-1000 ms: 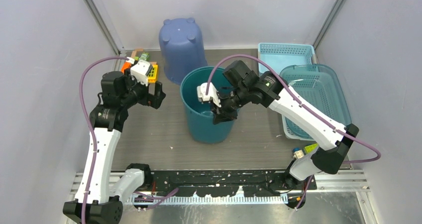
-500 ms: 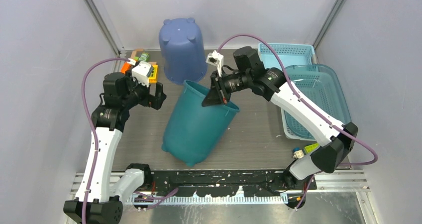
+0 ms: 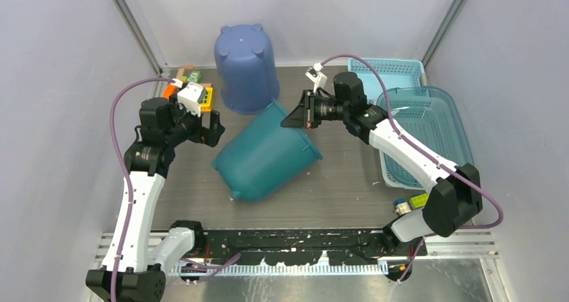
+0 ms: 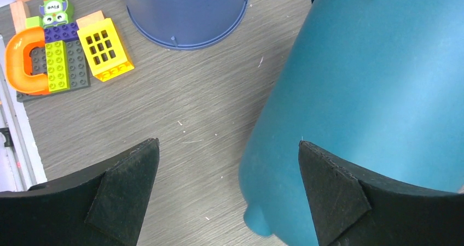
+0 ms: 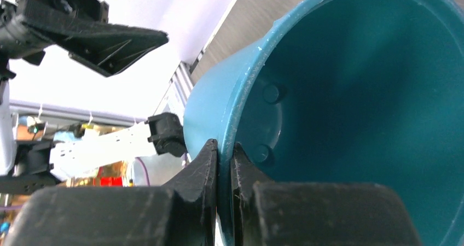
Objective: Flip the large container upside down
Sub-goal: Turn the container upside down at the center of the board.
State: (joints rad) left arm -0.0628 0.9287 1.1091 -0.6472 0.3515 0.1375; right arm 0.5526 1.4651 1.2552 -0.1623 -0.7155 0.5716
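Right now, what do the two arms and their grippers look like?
Both the left arm and right arm have white link shells and black joints. A purple cable loops along each. The left gripper and right gripper have black, wedge-shaped fingers. No markings are legible.

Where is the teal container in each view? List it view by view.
Top external: teal container at centre, tilted.
Left wrist: container fills the right half.
Right wrist: container fills the right, rim pinched by the right gripper.
Shared landmark: purple bucket, top and left wrist only.
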